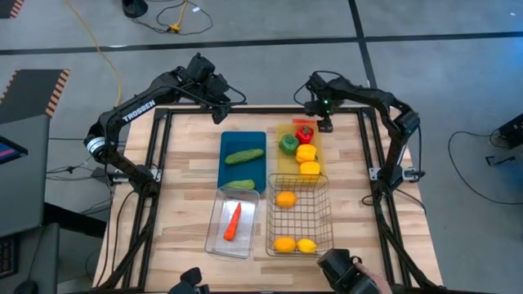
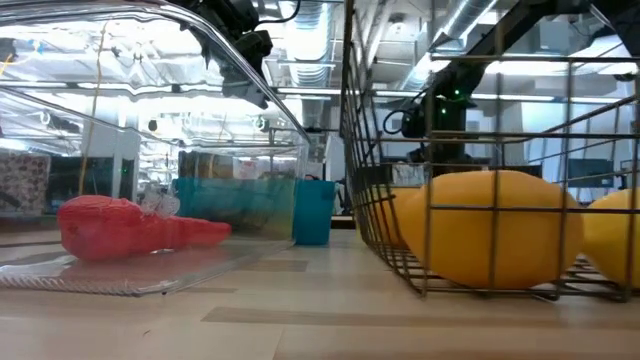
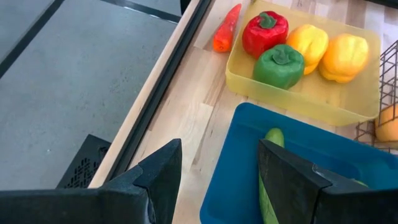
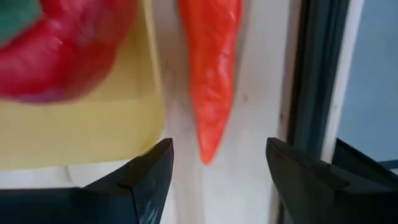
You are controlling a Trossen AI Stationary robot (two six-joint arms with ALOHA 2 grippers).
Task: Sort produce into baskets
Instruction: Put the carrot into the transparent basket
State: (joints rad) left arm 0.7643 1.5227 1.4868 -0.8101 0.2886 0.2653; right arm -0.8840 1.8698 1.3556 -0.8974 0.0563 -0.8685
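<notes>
An orange carrot (image 4: 211, 81) lies on the wood at the table's far edge, just beyond the yellow tray (image 1: 282, 159); it also shows in the high view (image 1: 301, 121). My right gripper (image 4: 217, 180) is open above the carrot's thin tip, touching nothing; in the high view it (image 1: 324, 122) is at the far edge. My left gripper (image 3: 217, 180) is open and empty over the far edge of the blue tray (image 3: 249, 162), which holds two green cucumbers (image 1: 243, 155). The yellow tray holds red (image 3: 265, 32), green (image 3: 280, 65) and yellow peppers (image 3: 344, 57).
A clear bin (image 1: 214, 237) near the front holds another carrot (image 1: 234, 220). The wire basket (image 1: 323, 214) beside it holds two oranges (image 1: 285, 198) and a lemon (image 1: 306, 245). The dark table frame (image 4: 314, 74) runs along the far edge next to the loose carrot.
</notes>
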